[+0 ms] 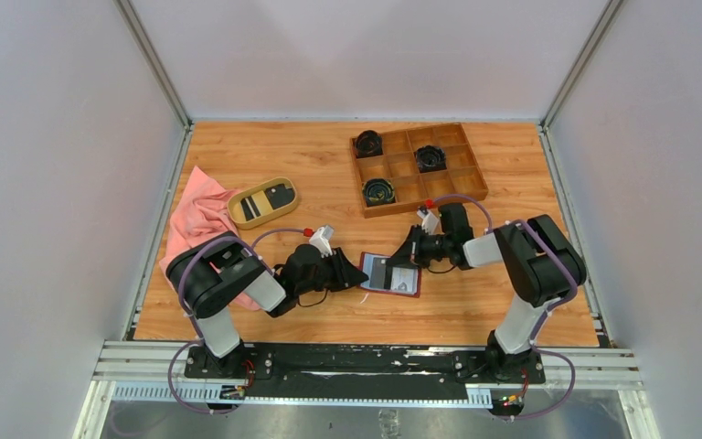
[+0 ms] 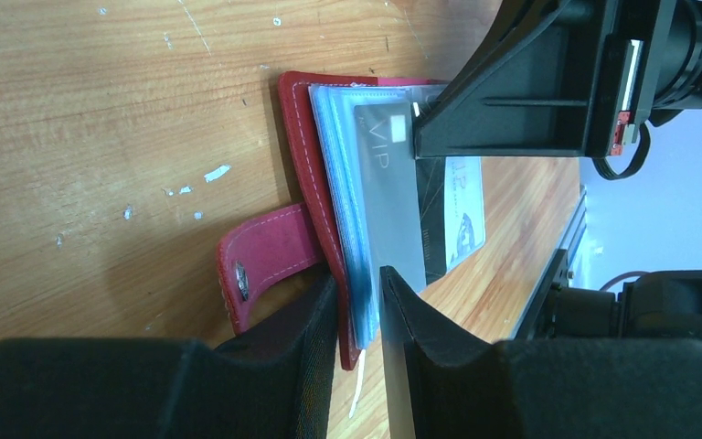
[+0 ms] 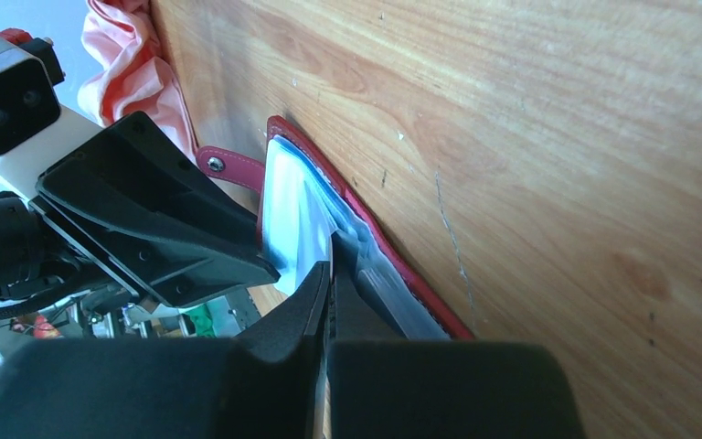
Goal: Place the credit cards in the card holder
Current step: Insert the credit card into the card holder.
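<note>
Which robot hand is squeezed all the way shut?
The right gripper: its fingers meet with no gap. The left gripper has a gap, filled by the edge of the red card holder.

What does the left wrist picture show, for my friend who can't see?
The left tool pinches the clear pockets of an open dark red card holder lying on a wooden table. A grey card marked VIP sits on top, and the right tool reaches over it.

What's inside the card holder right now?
Clear pockets in the card holder show a grey VIP card and a second, partly black card beyond it. The right gripper covers part; deeper pockets are hidden.
</note>
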You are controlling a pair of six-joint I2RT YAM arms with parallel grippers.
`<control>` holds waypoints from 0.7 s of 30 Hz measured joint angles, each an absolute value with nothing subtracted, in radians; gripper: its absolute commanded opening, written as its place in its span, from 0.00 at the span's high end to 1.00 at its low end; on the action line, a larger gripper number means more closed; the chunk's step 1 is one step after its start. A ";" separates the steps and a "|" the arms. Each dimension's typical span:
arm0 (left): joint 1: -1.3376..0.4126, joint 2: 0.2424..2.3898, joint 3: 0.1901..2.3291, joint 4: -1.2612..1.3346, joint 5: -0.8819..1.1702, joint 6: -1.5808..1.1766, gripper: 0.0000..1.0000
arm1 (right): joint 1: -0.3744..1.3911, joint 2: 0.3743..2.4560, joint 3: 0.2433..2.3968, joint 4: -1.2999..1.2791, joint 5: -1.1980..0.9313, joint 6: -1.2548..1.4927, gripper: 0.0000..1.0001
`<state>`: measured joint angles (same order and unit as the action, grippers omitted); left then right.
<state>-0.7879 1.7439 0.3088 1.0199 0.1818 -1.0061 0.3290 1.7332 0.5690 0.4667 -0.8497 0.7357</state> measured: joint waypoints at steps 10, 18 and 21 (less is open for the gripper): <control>-0.788 1.746 0.301 1.047 0.189 -1.016 0.56 | 0.334 1.767 0.577 0.511 -0.887 0.768 1.00; -0.769 1.645 0.232 1.039 0.193 -1.018 0.35 | 0.333 1.796 0.577 0.549 -0.937 0.775 1.00; -0.766 1.570 0.216 0.973 0.184 -0.998 0.34 | 0.332 1.820 0.577 0.571 -0.961 0.783 0.98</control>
